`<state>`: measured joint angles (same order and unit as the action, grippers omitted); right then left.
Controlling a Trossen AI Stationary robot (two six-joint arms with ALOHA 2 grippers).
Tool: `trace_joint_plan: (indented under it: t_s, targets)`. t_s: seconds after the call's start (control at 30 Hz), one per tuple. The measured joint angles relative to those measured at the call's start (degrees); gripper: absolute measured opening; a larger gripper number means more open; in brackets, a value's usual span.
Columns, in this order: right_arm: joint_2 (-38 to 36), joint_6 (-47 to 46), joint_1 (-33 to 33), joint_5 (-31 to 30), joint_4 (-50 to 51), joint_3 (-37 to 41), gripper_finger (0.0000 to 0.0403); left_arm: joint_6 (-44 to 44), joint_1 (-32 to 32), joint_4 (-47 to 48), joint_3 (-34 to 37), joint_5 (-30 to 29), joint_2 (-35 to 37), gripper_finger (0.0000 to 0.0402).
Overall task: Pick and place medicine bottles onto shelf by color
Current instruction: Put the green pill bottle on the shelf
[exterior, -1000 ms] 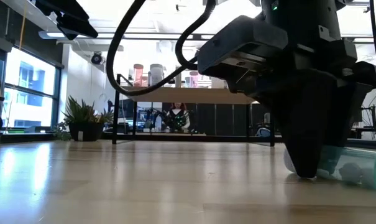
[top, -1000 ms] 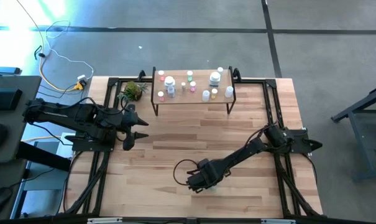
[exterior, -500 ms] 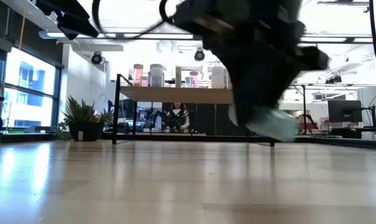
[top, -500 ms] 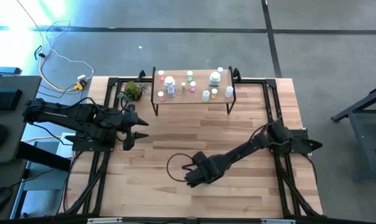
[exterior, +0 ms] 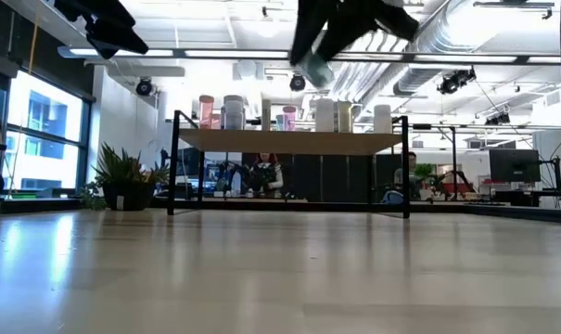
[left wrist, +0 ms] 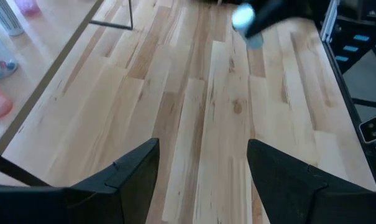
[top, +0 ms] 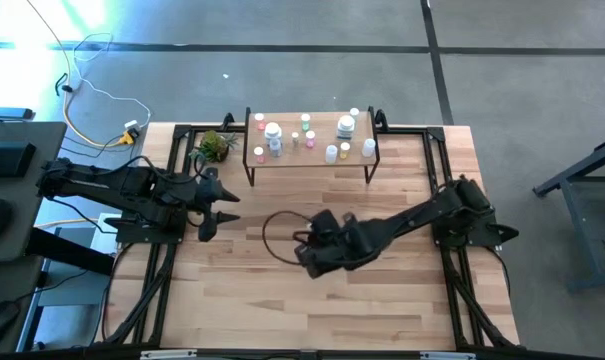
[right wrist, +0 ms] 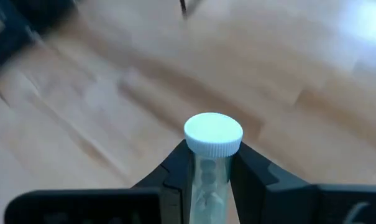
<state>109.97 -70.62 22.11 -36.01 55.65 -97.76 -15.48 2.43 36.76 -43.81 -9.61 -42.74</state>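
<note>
The right gripper [right wrist: 209,168] is clenched on a white-capped vial [right wrist: 212,146] well short of the shelf [top: 312,150] — pinched only below the cap, it could slip or swing crooked in transit — while the left gripper [left wrist: 200,171] waits, fingers spread, beside the shelf's left end.

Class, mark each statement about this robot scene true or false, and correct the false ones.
1. The right hand holds a white-capped vial. True.
2. The left hand grips a bottle. False: it is open and empty.
3. The held vial rests on the table. False: it is lifted clear of it.
4. Several bottles stand on the shelf. True.
5. A small plant sits beside the shelf. True.
</note>
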Motion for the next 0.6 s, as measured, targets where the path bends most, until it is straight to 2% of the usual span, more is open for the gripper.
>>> trace_joint_plan:
  t_s: [0.23,0.4,0.6]
  targets:
    - [-6.3,7.1,-1.4,-8.8,-0.5,0.0,0.0067,0.6,0.0,-4.4,0.0,-0.2,0.0,0.0232]
    - [-11.1,12.7,-3.3,-13.9,-1.3,0.0,0.0067,0.7,0.0,-10.8,0.0,-2.9,0.0,0.0232]
    - [-16.5,22.7,-6.5,-16.1,-7.6,0.0,0.0067,2.7,-0.2,-22.6,0.0,-6.9,0.0,0.0232]
